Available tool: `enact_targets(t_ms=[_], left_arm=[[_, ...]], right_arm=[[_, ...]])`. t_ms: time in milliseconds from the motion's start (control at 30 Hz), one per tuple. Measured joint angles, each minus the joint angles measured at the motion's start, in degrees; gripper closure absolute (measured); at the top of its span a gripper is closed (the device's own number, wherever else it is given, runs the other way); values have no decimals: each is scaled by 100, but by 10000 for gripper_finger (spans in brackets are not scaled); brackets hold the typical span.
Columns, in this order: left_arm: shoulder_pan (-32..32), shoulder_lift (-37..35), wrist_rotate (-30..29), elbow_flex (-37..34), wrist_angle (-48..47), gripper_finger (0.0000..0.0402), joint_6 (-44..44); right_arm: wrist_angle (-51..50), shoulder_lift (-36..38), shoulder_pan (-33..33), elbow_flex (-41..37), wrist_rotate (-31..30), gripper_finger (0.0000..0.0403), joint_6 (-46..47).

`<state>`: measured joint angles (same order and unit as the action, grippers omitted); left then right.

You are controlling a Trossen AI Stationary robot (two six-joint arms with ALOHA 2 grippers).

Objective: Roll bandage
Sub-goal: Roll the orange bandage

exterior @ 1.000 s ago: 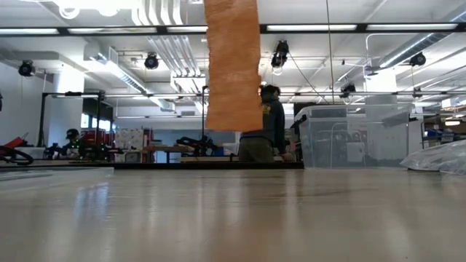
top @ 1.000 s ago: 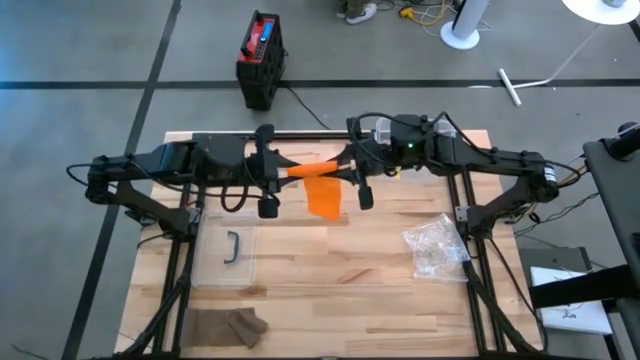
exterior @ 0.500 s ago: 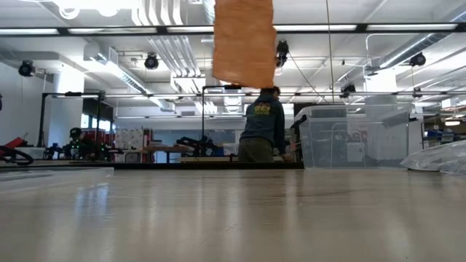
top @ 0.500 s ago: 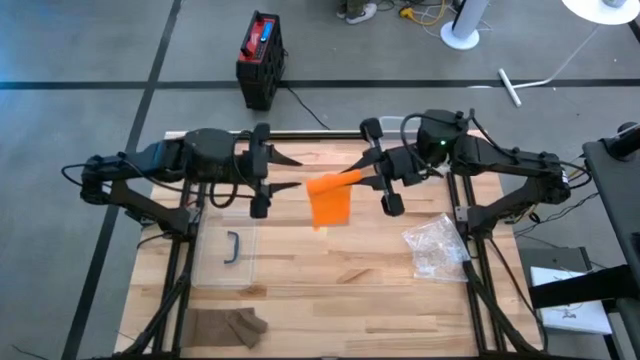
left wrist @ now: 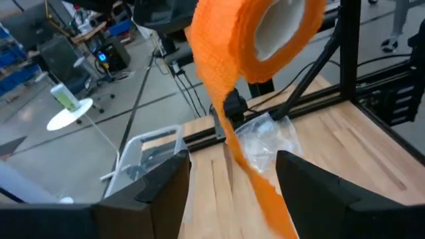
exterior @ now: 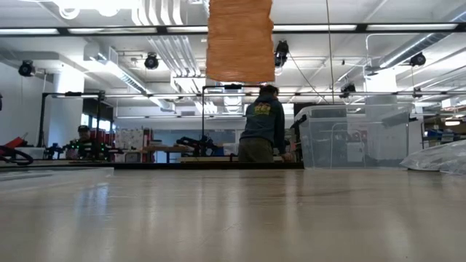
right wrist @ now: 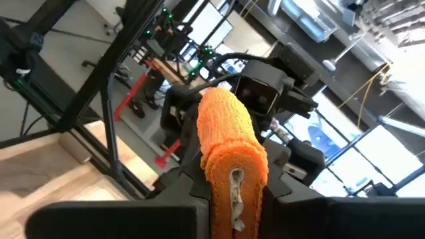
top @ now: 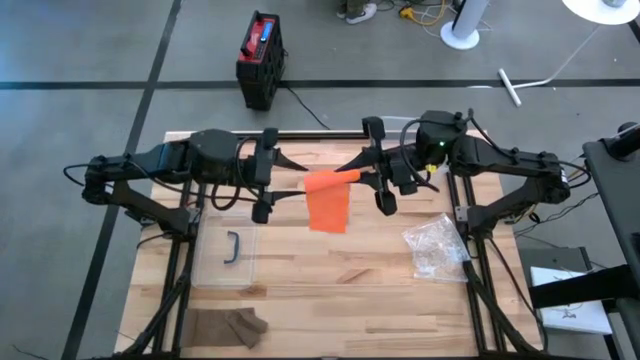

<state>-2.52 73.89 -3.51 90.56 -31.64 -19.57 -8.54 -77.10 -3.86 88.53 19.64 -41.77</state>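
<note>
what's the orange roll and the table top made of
Orange bandage roll: looks like soft crepe fabric, matte; fine crinkled ribs and a limp hanging tail suggest stretchy cloth. Table top: pale wooden planks, smooth, going by visible grain and seams; possibly laminate.

Setting: we record a robotics lab or workshop. Evidence: exposed ceiling ducts [exterior: 164, 44] and strip lights [exterior: 44, 30], a grey concrete floor [top: 90, 60] with taped lines, a person [exterior: 262, 124] at distant benches, clear storage bins [exterior: 342, 135], a wooden counter [top: 370, 270] on a metal frame.

Clear lidded bin [top: 228, 253], crumpled plastic bag [top: 434, 246] (opposite table sides), brown cloth [top: 226, 327].
</note>
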Motion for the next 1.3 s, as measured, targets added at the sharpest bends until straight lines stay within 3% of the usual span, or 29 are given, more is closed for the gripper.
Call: enact_targets(t_ms=[267, 500, 667, 900, 1300], left_arm=[[21, 61, 7, 3, 338, 175, -574], [127, 304, 8, 4, 796, 194, -619], [188, 319, -13, 4, 1212, 243, -385], [216, 426, -26, 2, 1147, 386, -187], [210, 382, -38, -75, 941, 401, 55]], right_arm=[[73, 0, -2, -15, -250, 365, -392], [121, -2, -2, -17, -321, 365, -392], [139, -43, -16, -17, -327, 365, -331], [375, -175, -3, -19, -492, 365, -629], [621, -111, -2, 4, -790, 365, -1150]])
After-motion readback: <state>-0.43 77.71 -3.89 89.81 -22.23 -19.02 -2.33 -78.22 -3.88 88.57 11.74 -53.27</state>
